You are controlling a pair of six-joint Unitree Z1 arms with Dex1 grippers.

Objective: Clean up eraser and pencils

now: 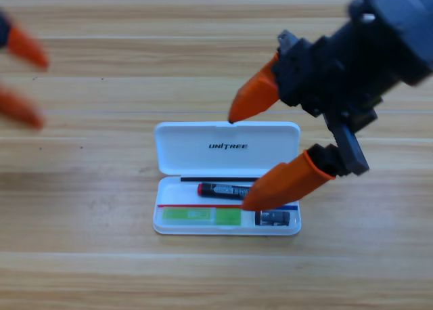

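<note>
High view showed the right gripper (238, 160) over the open white case (226, 178), its orange jaws spread wide and holding nothing. Just beneath its lower jaw tip lay the black pencil (222, 189) with red ends. Below that tip, in the case's front row, sat the eraser (272, 218), and the green pencil (201, 216) lay to its left. Far left, the left gripper (32, 86) moved quickly at the edge, jaws apart.

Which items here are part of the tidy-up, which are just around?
Job: eraser, green pencil, black pencil, all in the white case; right hand, open above the case.
Around: left hand, open at the left edge; wooden table.
</note>
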